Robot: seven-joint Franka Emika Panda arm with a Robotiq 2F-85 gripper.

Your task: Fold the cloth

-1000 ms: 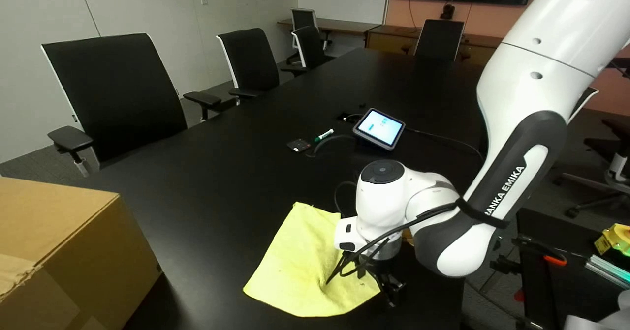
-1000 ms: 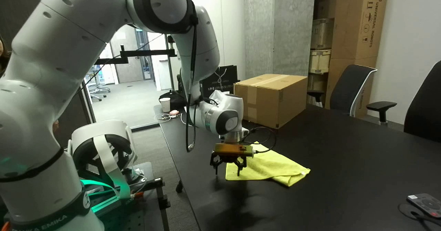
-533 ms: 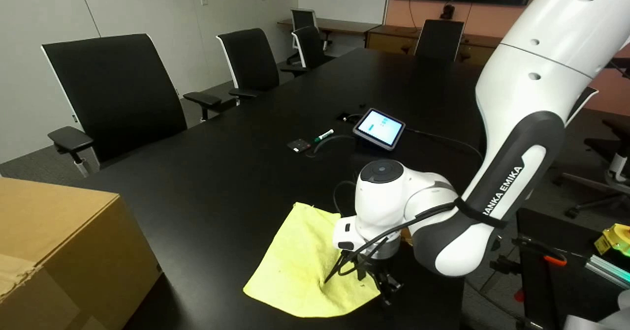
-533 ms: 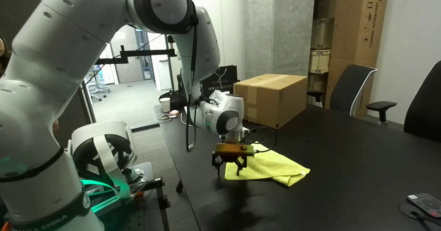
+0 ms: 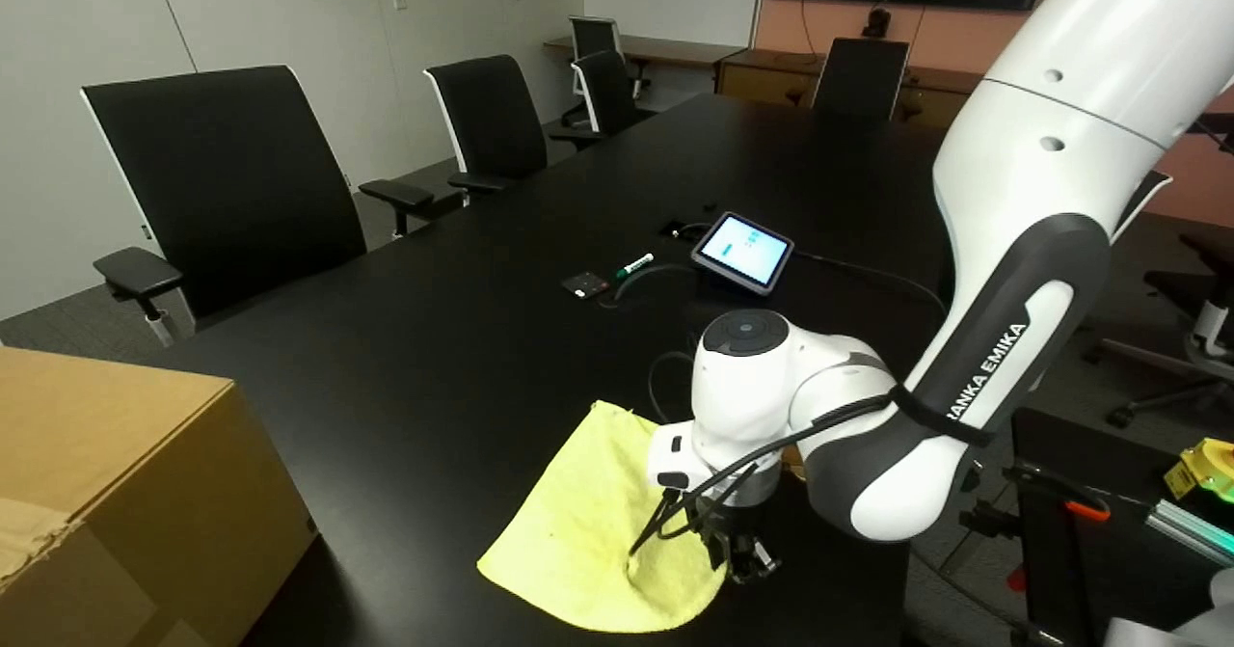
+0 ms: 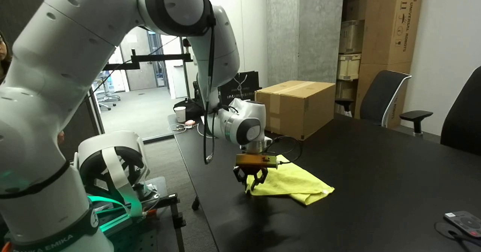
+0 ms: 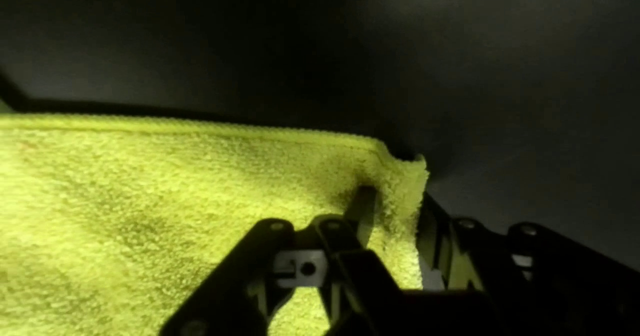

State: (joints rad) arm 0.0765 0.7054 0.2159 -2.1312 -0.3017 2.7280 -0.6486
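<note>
Work area: a conference room with office chairs along a long black bench. A cardboard box stands on the bench in both exterior views. The yellow microfibre cloth lies spread on the bench, partly hidden behind the arm.

Gripper state: the gripper is still closing on the cloth near one corner, a bunched strip of material between its fingers. The firmness of the pinch cannot be told.

Step in hand: judged to be the grasp that begins a fold. Next move: raise the pinched corner clear of the bench, carry it over the rest of the cloth, lower it and release. Lift gradually; soft fabric may slip out or drag the whole piece along.

View differences: the wrist view shows the stitched hem and a finger on either side of the strip. In an exterior view, a lower layer juts out beneath the end away from the gripper, suggesting doubled material. The exterior view containing the touchscreen panel shows one finger against the cloth and the other against the dark bench.
</note>
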